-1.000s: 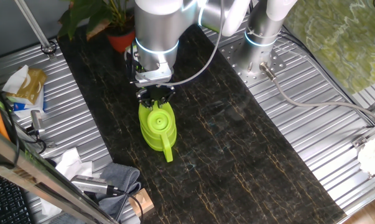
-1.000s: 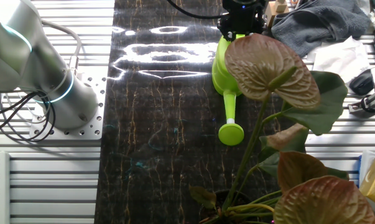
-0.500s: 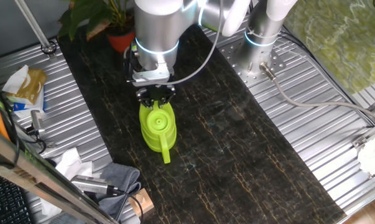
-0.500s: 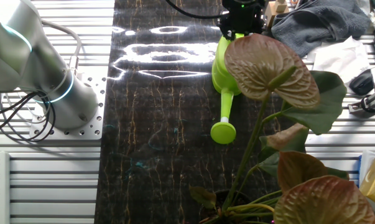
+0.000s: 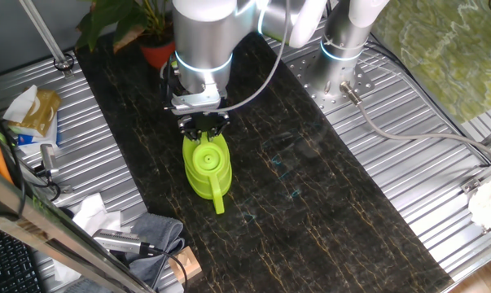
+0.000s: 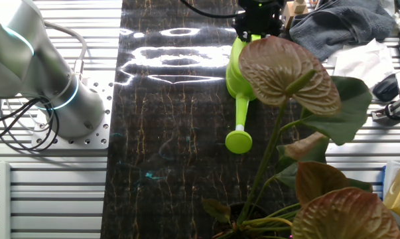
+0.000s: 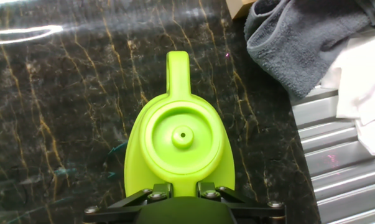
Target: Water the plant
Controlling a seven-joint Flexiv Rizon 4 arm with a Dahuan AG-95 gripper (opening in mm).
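Swinging slightly since a second ago, the lime-green plastic watering can's (image 5: 206,165) spout head (image 6: 238,141) is now lying a little further toward the middle of the dark, gold-veined marble-patterned table top (image 5: 310,179), while the can's body is staying in place.

That table top is running between ribbed metal side panels (image 5: 440,163). Over it, the large silver robot arm (image 5: 203,41) is reaching down, and its black two-finger gripper (image 5: 203,125) is sitting at the front of the can. In the hand view the fingers (image 7: 151,194) are pressing in on the can's spout end (closed on it, as far as that view is showing), with the round lid (image 7: 182,138) directly above them in the picture.

The leafy houseplant with broad green and brownish leaves (image 5: 131,24) is standing in its small orange-red pot (image 5: 157,53) at the far end of the table top, just behind the arm and well apart from the can. A crumpled grey cloth (image 7: 299,37) is lying near the can's handle side.
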